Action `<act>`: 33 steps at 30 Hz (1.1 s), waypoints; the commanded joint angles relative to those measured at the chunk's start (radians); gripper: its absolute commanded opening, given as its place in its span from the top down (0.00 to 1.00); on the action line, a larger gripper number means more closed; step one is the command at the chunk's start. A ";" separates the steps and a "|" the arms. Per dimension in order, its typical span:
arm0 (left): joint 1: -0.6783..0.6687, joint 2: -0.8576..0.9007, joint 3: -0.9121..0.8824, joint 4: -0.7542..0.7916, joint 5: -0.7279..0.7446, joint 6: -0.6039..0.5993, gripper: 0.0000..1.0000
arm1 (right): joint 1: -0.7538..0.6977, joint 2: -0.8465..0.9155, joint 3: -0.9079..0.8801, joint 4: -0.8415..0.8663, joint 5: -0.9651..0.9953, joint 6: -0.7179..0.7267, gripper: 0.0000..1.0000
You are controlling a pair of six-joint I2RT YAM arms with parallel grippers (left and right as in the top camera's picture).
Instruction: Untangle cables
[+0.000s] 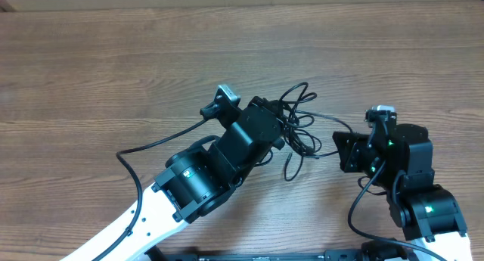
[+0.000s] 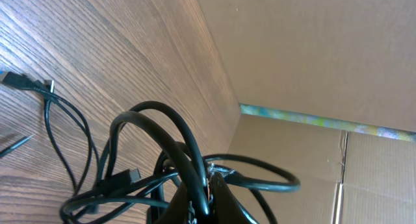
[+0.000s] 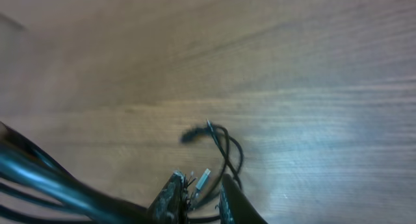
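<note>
The cables (image 1: 301, 113) hang in a tangled black bunch above the table's middle. My left gripper (image 1: 281, 132) reaches into the bunch from the lower left. In the left wrist view it (image 2: 207, 180) is shut on a cable loop (image 2: 156, 106) that arches up over the fingers, with more cords hanging around it. My right gripper (image 1: 336, 151) sits just right of the bunch. In the right wrist view its jaws (image 3: 201, 174) stand a little apart, open, with a small silver plug (image 3: 203, 178) and a thin cord (image 3: 229, 149) showing in the gap, gripped by neither finger.
The wooden table (image 1: 113, 64) extends to the left and back. A cardboard wall (image 2: 312, 49) stands along the far edge. A loose plug end (image 2: 10, 78) hangs above the wood. The left arm's own thick black wire (image 1: 151, 147) trails to the left.
</note>
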 commanded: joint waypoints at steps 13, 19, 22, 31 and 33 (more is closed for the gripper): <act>0.068 -0.011 0.015 0.034 -0.192 0.023 0.96 | -0.003 0.078 0.006 -0.036 0.013 -0.098 0.85; 0.069 -0.011 0.015 0.063 -0.189 -0.015 0.96 | -0.003 0.078 0.006 0.043 -0.164 -0.116 0.25; 0.069 -0.011 0.015 0.095 -0.162 -0.014 0.96 | -0.003 0.078 0.006 0.118 -0.269 -0.095 0.18; 0.069 -0.012 0.015 0.216 0.018 -0.014 0.96 | -0.003 0.108 0.006 0.196 -0.287 0.025 0.17; 0.069 -0.012 0.015 0.235 0.062 -0.014 0.96 | -0.003 0.127 0.006 0.193 -0.264 0.025 0.17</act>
